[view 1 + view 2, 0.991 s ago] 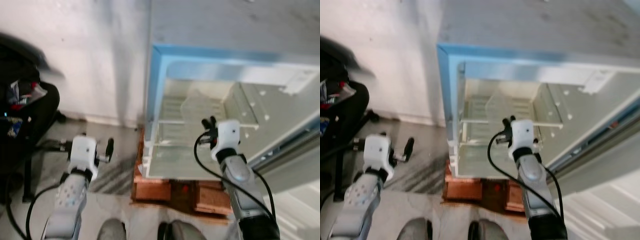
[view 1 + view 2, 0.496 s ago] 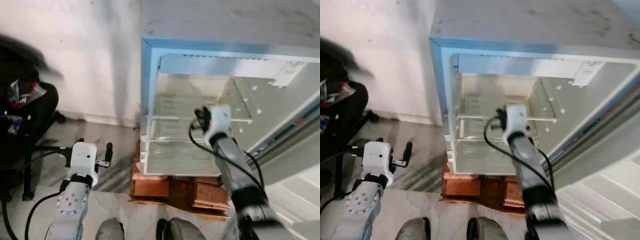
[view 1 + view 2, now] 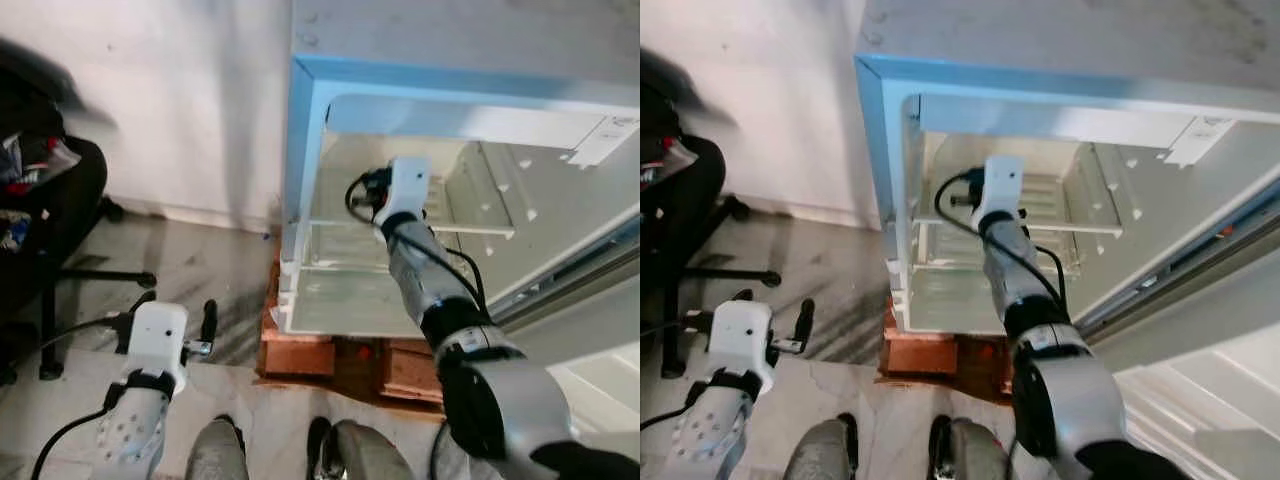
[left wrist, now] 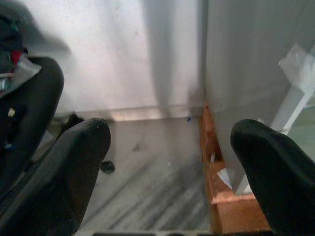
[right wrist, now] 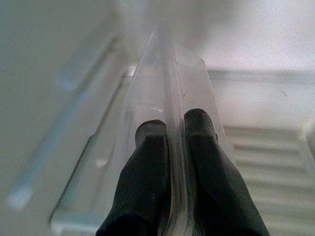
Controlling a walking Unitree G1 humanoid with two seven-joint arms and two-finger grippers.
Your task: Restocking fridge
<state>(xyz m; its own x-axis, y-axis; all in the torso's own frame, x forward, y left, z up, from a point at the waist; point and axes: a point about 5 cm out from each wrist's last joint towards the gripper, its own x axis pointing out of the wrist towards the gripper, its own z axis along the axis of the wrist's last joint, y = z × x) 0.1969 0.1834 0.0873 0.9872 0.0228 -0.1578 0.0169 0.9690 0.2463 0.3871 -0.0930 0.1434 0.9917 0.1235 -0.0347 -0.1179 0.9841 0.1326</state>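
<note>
The small fridge (image 3: 303, 150) stands open, its pale inside facing me. My right gripper (image 3: 366, 190) reaches in at the level of the glass shelf (image 3: 480, 229), toward the left wall. In the right wrist view its gripper (image 5: 174, 127) is shut on the thin upright edge of a clear plastic tray (image 5: 170, 69) that runs on toward the back wall. My left gripper (image 3: 172, 308) hangs low over the floor left of the fridge, and in the left wrist view its gripper (image 4: 170, 147) is open and holds nothing.
The fridge rests on wooden blocks (image 3: 300, 355). Its open door (image 3: 585, 285) swings out at the right. A black office chair (image 3: 50, 220) with clutter stands at the far left by the white wall. Grey marble floor (image 3: 220, 270) lies between them.
My right arm has pushed further into the fridge and toward its left wall. The left arm has sunk a little lower. The camera has shifted slightly.
</note>
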